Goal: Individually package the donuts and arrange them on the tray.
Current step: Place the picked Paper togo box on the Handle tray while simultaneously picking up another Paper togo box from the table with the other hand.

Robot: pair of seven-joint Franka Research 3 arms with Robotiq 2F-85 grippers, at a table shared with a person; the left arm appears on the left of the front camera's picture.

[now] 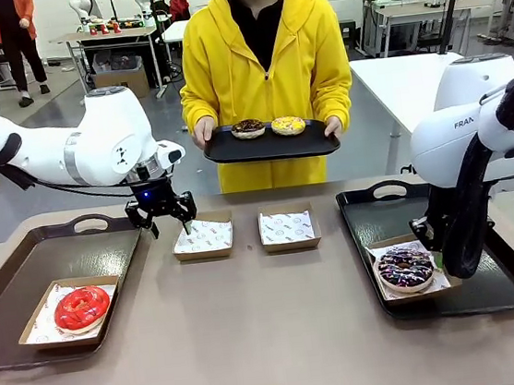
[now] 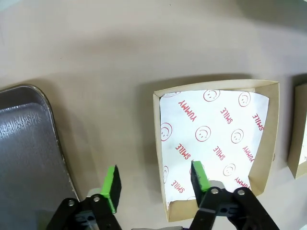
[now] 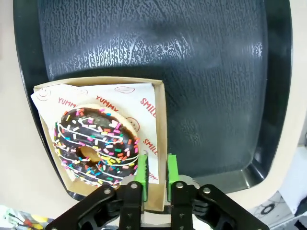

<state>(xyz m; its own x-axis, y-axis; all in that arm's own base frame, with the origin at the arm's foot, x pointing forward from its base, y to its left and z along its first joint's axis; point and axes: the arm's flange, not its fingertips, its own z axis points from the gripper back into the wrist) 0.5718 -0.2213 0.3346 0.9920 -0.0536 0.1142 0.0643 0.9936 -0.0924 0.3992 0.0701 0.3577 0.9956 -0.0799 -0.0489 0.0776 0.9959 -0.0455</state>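
We see the left gripper (image 2: 155,179) with its jaws spread wide and nothing in its hold. One green pad (image 2: 111,188) hangs over the bare table (image 2: 120,72) and the other over the printed paper of the first empty box (image 2: 273,124), so that box's left wall lies between them. We cannot tell whether either pad touches anything. Just beside it stands the second empty box (image 1: 291,243). On the other side lies the left tray (image 1: 78,255), where the red donut (image 1: 82,308) sits in the red donut's box (image 1: 29,335)

The right gripper (image 3: 156,165) has its pads drawn close together on one wall of the sprinkled donut's box (image 3: 159,120). The sprinkled donut (image 3: 93,146) lies on the paper inside, and the box rests on the right tray (image 3: 216,72), toward its near side

Across the table a person (image 1: 260,53) in a yellow hoodie holds a third tray (image 1: 271,149) with hands (image 1: 204,132) at either end. On it the chocolate donut (image 1: 249,128) and the yellow donut (image 1: 288,126) lie side by side, not boxed
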